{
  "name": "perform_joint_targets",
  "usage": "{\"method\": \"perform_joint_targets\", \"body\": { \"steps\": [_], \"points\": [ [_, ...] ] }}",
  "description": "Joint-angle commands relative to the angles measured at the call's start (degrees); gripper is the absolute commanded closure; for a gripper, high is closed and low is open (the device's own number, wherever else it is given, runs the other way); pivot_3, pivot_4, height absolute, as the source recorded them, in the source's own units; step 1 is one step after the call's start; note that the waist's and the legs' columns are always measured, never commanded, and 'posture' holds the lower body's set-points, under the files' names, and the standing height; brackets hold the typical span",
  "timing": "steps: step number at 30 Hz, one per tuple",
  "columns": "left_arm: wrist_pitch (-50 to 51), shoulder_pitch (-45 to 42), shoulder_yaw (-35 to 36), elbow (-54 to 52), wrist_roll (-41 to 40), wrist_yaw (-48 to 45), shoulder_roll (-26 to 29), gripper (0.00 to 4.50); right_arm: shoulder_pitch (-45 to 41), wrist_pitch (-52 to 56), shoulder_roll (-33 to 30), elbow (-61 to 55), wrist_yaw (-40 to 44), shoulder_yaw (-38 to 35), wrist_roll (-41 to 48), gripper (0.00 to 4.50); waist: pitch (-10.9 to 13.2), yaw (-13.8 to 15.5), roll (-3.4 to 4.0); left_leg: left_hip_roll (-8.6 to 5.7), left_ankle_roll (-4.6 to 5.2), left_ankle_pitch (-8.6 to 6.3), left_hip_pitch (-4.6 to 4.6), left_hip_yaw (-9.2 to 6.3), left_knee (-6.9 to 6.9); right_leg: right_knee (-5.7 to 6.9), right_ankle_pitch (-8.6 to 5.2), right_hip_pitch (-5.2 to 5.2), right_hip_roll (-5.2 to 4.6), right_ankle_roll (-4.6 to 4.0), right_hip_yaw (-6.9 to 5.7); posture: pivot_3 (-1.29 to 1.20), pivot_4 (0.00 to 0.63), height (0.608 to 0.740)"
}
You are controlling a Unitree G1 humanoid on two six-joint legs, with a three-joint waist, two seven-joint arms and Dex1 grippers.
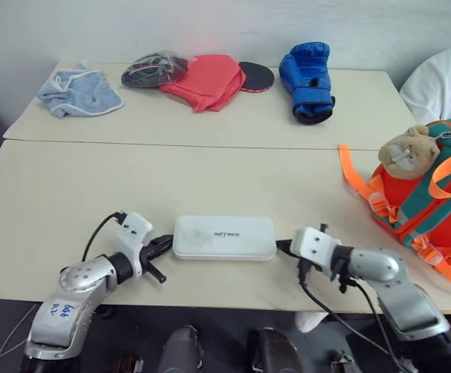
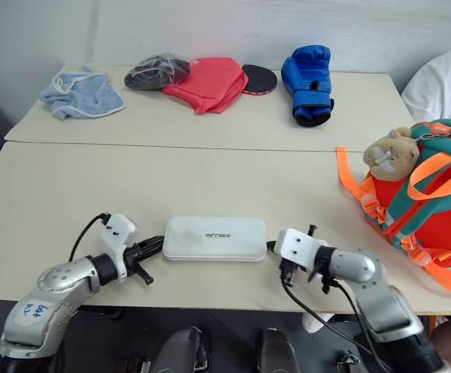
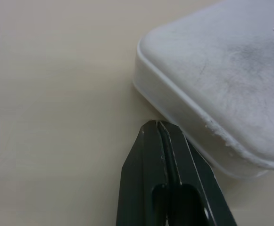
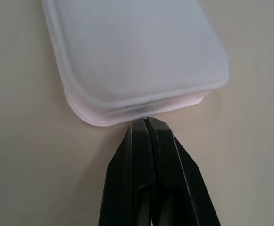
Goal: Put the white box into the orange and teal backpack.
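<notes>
white plastic, the white box (image 1: 224, 237) lies flat along the near edge of the near table (image 1: 70, 202), long side running left to right, with small grey lettering on its top. the left gripper (image 1: 163, 247) sits at the box's left end, its two black fingers (image 3: 162, 179) pressed together with nothing between them; in the left wrist view the tips rest against the box's side wall near a rounded corner. the right gripper (image 1: 283, 247) sits at the box's right end, fingers likewise together and holding nothing, and in the right wrist view the tips meet the middle of the box's short end. the box is thus bracketed between the two closed grippers, still resting on the tabletop.

to the right, further back and well apart from the box, the orange and teal backpack (image 1: 427, 210) stands at the right edge of the near table, its orange webbing (image 1: 355, 179) trailing out onto the surface and a tan plush toy (image 1: 408, 152) perched on its upper left part.

beyond a seam lies the far table (image 1: 209, 116). on it, from left to right, are a light blue cloth (image 1: 79, 92), a dark bundle in clear plastic (image 1: 154, 68), a red-pink folded cloth (image 1: 206, 80), a black and red paddle (image 1: 256, 76) partly tucked behind the cloth, and a blue boxing glove (image 1: 307, 81). at the far right, behind the backpack, a white fabric shape (image 1: 442, 81) shows against the wall.
</notes>
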Motion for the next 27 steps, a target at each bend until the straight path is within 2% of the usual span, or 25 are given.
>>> {"method": "perform_joint_targets", "body": {
  "steps": [1,3,6,8,12,14,16,18,21,25,27],
  "points": [
    [-0.2,-0.4,-2.2,1.9,-0.7,-1.4,-0.7,4.47,1.9,0.5,-0.9,-0.8,-0.6,-2.3,1.5,4.5,0.0,-0.1,0.0,0.0,0.0,0.0,0.04,0.0,0.0,0.0,0.0,0.05,0.0,0.0,0.0,0.0,0.15,0.74],
    [2.7,-0.8,-1.3,2.9,-1.2,0.2,-1.1,4.29,2.8,-1.1,-1.7,0.7,-0.8,-3.4,1.4,4.5,0.0,-0.1,0.01,0.0,0.02,-0.01,0.18,-0.01,-0.01,-0.01,0.0,0.2,0.0,0.0,-0.03,0.0,0.15,0.74],
    [10.2,-1.4,4.5,5.0,-6.6,-0.1,-0.7,3.56,3.2,1.4,-0.4,0.7,-0.7,-7.7,7.5,4.5,0.0,-0.1,0.03,0.01,0.14,-0.14,0.62,-0.06,-0.03,-0.21,0.0,0.73,0.0,0.0,-0.08,0.0,0.15,0.74],
    [16.6,-0.7,8.3,5.5,-13.5,-6.1,3.8,2.96,4.6,0.1,-2.7,1.9,1.3,-9.4,8.3,4.5,0.0,-0.4,0.03,0.03,0.4,-0.3,0.66,-0.07,-0.04,-0.2,0.0,0.77,0.0,0.0,-0.07,0.0,0.15,0.74],
    [27.3,-0.8,14.1,11.1,-23.4,-16.1,14.6,1.79,6.3,-2.8,-6.9,3.9,5.6,-11.9,10.2,4.5,0.0,-1.5,0.14,0.12,-0.04,-0.14,0.79,-0.03,-0.25,-0.18,-0.07,0.72,0.1,-0.1,-0.05,0.0,0.15,0.74],
    [33.9,-3.6,15.9,15.0,-28.3,-19.8,19.4,1.2,5.8,-2.4,-8.8,4.4,8.0,-12.4,11.7,4.5,0.1,-1.9,0.18,0.11,-0.11,-0.08,0.83,-0.02,-0.37,-0.18,-0.09,0.7,0.11,-0.12,-0.05,0.0,0.15,0.74],
    [39.2,-7.4,16.2,19.6,-31.5,-21.6,21.7,0.6,5.0,-3.0,-10.0,4.9,9.7,-12.1,12.2,4.5,0.1,-1.8,0.19,0.08,-0.12,-0.01,0.83,-0.02,-0.48,-0.17,-0.09,0.65,0.11,-0.12,-0.04,0.0,0.15,0.74],
    [44.2,-13.2,14.7,25.6,-32.5,-21.6,21.6,0.02,3.2,-2.9,-10.2,5.5,10.7,-10.8,12.2,4.5,0.1,-1.7,0.19,0.07,-0.12,0.01,0.82,-0.04,-0.51,-0.18,-0.09,0.61,0.09,-0.12,-0.04,0.0,0.15,0.74],
    [50.8,-20.2,12.1,31.0,-32.6,-19.5,19.3,0.02,0.7,-2.4,-9.3,6.2,10.5,-9.0,11.7,4.5,0.1,-1.1,0.11,0.02,-0.13,0.06,0.76,-0.07,-0.5,-0.16,-0.08,0.58,0.07,-0.1,-0.07,0.0,0.15,0.74],
    [53.1,-28.4,3.4,37.5,-37.6,-12.8,15.2,0.02,-3.8,-3.0,-7.3,8.2,9.8,-5.1,9.7,4.5,0.2,-0.5,0.09,-0.02,-0.14,0.07,0.73,-0.05,-0.5,-0.16,-0.07,0.56,0.04,-0.07,-0.04,0.0,0.15,0.74],
    [52.9,-31.4,3.0,38.6,-32.6,-7.7,10.5,0.02,-6.8,-2.8,-6.0,10.5,9.4,-3.2,8.7,4.5,0.1,-0.4,0.09,-0.02,-0.15,0.07,0.72,-0.03,-0.47,-0.13,-0.07,0.54,0.04,-0.07,-0.03,0.0,0.15,0.74]
  ]
}}
